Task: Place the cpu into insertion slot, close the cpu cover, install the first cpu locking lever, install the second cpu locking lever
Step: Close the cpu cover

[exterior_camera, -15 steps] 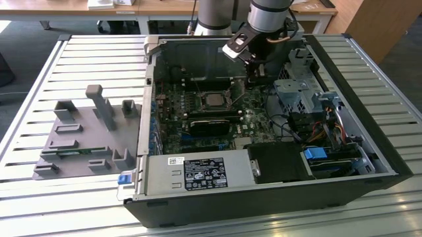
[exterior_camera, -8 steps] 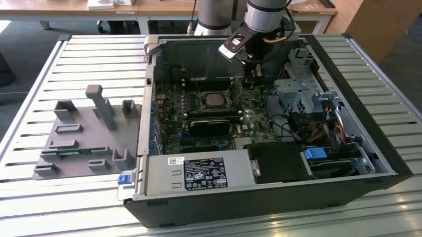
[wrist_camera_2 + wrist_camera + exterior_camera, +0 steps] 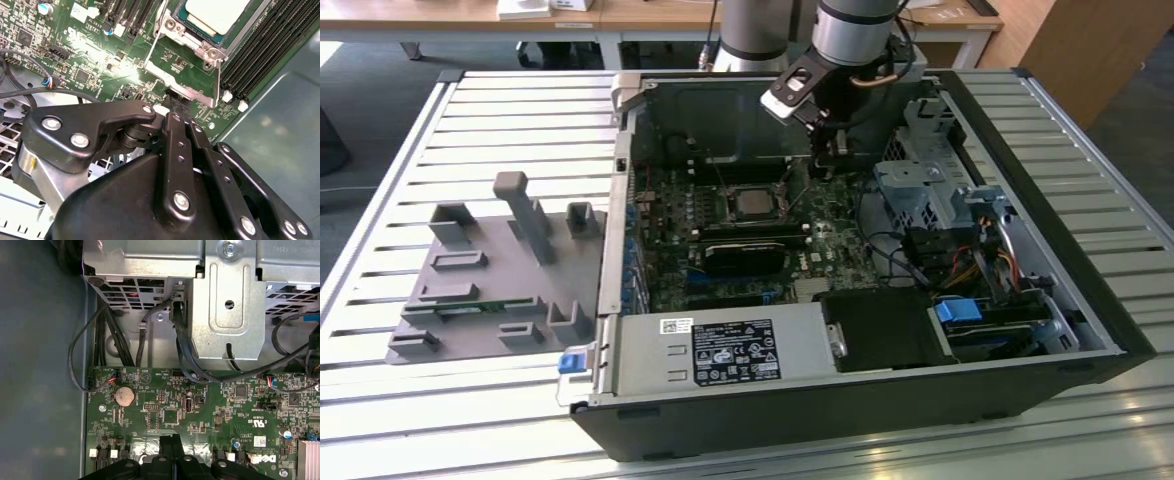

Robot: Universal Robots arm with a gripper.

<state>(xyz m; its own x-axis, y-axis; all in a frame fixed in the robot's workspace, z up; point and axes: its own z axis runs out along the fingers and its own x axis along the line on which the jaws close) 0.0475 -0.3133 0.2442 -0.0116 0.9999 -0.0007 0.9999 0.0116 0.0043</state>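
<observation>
The hand (image 3: 175, 102) is black, the circuit board (image 3: 100, 50) green, the cpu (image 3: 217, 12) pale grey-tan, the cpu cover (image 3: 197, 47) silver.

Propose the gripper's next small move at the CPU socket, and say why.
Probably a short push against the raised cpu cover, easing it down over the cpu. The cpu already lies in its socket, the cpu cover looks open beside it, and the shut gripper sits at the cover's free edge; contact cannot be told.
</observation>
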